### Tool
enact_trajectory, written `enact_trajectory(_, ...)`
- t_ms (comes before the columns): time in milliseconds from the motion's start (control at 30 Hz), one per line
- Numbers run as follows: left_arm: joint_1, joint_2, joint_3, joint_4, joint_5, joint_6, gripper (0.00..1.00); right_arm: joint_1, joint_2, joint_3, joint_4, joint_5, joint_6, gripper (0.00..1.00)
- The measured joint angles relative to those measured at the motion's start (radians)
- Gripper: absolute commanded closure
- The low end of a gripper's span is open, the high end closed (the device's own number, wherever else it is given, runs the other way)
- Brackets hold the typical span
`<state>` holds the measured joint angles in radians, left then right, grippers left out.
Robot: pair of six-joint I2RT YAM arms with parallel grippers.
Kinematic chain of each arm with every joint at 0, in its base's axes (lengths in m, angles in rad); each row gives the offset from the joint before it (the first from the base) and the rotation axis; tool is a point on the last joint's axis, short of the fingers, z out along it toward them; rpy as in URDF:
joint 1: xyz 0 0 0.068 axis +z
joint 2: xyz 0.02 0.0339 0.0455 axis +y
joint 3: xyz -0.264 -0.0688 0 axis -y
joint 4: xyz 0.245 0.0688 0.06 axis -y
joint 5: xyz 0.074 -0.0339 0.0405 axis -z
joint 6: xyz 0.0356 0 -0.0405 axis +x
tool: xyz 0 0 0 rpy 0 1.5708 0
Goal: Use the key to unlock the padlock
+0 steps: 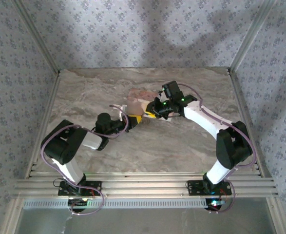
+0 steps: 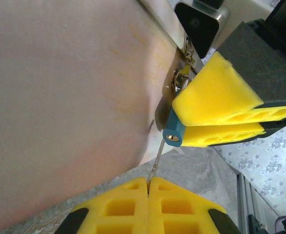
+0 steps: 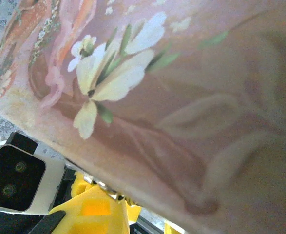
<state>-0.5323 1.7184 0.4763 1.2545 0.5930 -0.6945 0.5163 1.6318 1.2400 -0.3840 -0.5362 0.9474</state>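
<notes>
The right pincer (image 2: 196,124) is gripping the padlock (image 2: 175,129); the left pincer (image 2: 148,183) is pinching the key (image 2: 156,163), tip at the padlock's keyhole (image 2: 172,138); turning is apparently remaining.

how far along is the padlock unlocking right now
Done: the left claw grips the key, and the right claw clamps the blue padlock. In hand: the key tip meets the padlock's brass end; how deep it sits is unclear. Left: turning the key and opening the padlock, which hangs at the metal latch of the pink box.
</notes>
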Motion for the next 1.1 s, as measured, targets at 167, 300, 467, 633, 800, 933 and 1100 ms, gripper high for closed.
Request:
enact_trajectory(167, 0.000, 0.014, 0.013, 0.018, 0.023, -0.015, 1.00, 0.000, 0.000, 0.000, 0.001, 0.000, 0.004, 1.00)
enact_trajectory(300, 0.000, 0.018, 0.019, 0.026, 0.031, -0.023, 1.00, 0.000, -0.003, 0.000, 0.009, 0.001, 0.007, 1.00)
enact_trajectory(467, 0.000, 0.024, 0.021, 0.031, 0.043, -0.032, 1.00, 0.000, -0.003, -0.002, 0.015, 0.000, 0.007, 1.00)
enact_trajectory(633, 0.000, 0.046, 0.031, 0.043, 0.047, -0.043, 1.00, 0.000, -0.003, -0.002, 0.015, 0.000, 0.007, 1.00)
enact_trajectory(800, 0.000, 0.051, 0.032, 0.056, 0.047, -0.056, 1.00, 0.000, -0.003, -0.002, 0.021, 0.001, 0.007, 1.00)
enact_trajectory(933, 0.000, 0.051, 0.032, 0.060, 0.046, -0.069, 1.00, 0.000, -0.003, -0.006, 0.031, 0.001, 0.007, 1.00)
enact_trajectory(1100, 0.002, 0.051, 0.032, 0.059, 0.046, -0.086, 1.00, 0.001, -0.003, -0.016, 0.045, 0.002, 0.005, 1.00)
